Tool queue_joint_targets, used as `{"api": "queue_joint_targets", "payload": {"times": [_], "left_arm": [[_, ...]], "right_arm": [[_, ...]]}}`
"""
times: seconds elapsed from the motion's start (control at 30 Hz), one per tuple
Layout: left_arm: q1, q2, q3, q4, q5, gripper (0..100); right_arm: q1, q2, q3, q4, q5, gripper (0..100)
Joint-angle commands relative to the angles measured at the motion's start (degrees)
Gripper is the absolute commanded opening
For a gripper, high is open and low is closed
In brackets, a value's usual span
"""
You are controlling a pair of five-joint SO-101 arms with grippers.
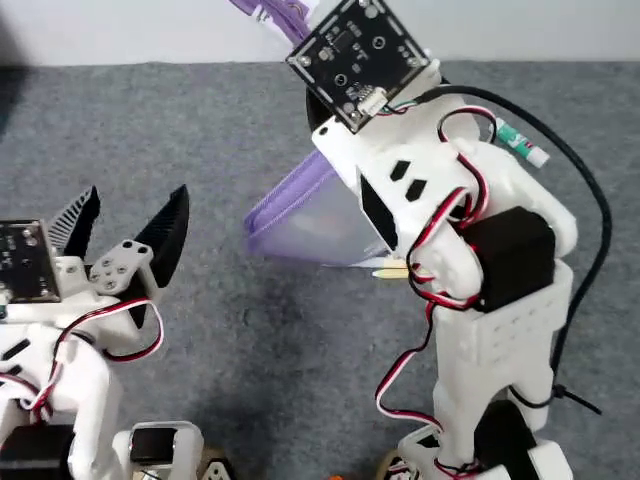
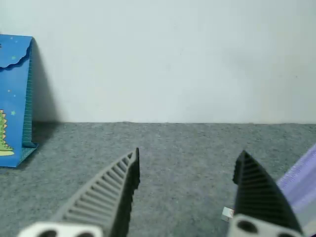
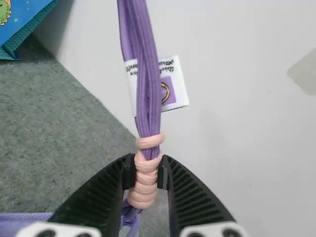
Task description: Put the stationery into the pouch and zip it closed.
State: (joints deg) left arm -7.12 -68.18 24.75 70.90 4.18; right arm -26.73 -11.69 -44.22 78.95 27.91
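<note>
- The pouch [image 1: 305,215], purple and half see-through, is seen in the high view on the grey mat [image 1: 200,120]. One end of it is hidden under the right arm.
- A purple strap [image 3: 140,74] is seen rising from the pouch along the white wall [image 3: 247,123], with a white label [image 3: 170,84] fixed to it.
- A pink coil [image 3: 140,195] is wound round the strap where it leaves the pouch.
- The right gripper [image 3: 146,160] is placed above the pouch. Its black jaws are pinched on the pink coil, with the strap running up between them.
- The left gripper [image 1: 125,215] is held over the mat, well apart from the pouch, on the side away from the right arm. Its jaws are spread wide and nothing is held between them.
- In the left wrist view, an edge of the pouch [image 2: 301,177] is seen just past one finger of the left gripper [image 2: 189,155], and a small white thing [image 2: 227,213] lies on the mat near that edge; what it is cannot be told.
- A green and white glue stick lies on the mat beyond the right arm, outside the pouch.
- A pale yellow tip [image 1: 390,270] is seen sticking out from under the right arm, just beside the pouch's near edge.
- A blue box [image 2: 15,98] is stood against the wall, well apart from the pouch.
</note>
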Motion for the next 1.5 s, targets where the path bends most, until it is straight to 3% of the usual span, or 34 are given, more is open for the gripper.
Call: {"api": "queue_joint_targets", "payload": {"times": [0.0,0.57,0.9,1.07,1.33,1.47], "left_arm": [[-0.70,-0.35,1.54,-2.73,-0.70,30],[-0.35,-0.35,4.79,-4.13,-0.35,30],[-0.79,-0.44,4.53,-4.13,-0.53,30],[-0.35,-0.35,2.15,-0.53,-0.35,30],[-0.09,0.00,0.84,1.14,-0.62,30],[5.19,-0.26,0.57,2.90,-0.62,30]], "right_arm": [[0.48,0.48,-1.05,-2.15,0.97,0.9],[2.24,6.11,-1.32,-4.26,0.70,0.9],[-11.91,6.20,-1.05,0.75,0.53,0.9],[-12.97,6.11,-1.05,3.74,-3.52,0.9],[-13.14,5.85,-1.05,5.14,-3.96,0.9],[-14.29,5.76,-1.05,5.23,-3.96,0.9]]}}
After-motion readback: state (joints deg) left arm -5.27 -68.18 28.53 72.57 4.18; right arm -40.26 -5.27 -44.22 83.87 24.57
